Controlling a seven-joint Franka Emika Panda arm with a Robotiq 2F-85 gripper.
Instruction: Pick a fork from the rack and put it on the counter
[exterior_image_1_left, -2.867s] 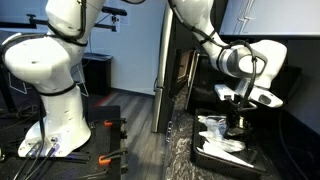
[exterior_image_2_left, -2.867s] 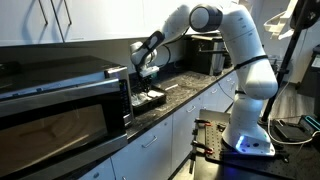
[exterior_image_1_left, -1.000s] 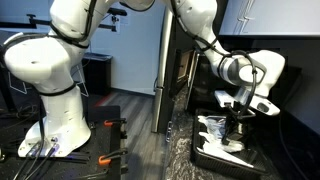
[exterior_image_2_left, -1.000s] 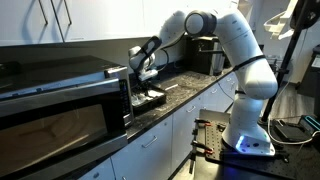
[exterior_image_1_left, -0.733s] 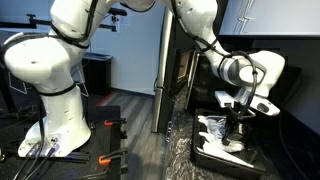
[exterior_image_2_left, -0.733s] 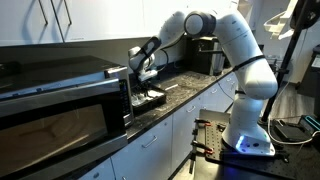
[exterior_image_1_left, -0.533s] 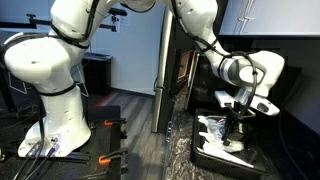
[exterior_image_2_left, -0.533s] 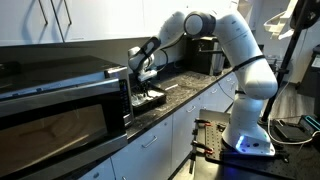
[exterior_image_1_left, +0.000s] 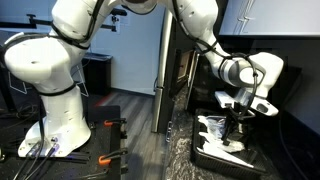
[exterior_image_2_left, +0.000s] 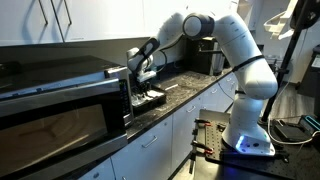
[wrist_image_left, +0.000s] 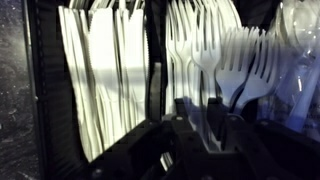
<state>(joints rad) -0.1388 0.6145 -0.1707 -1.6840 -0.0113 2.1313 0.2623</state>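
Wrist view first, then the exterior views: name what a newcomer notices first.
In the wrist view, rows of white plastic forks and knives fill the black rack. In both exterior views the white arm bends down, its gripper low over that rack on the speckled counter.

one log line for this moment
hand: low over white plastic forks | black shallow rack: white plastic knives in compartment beside forks | grip: cannot tell
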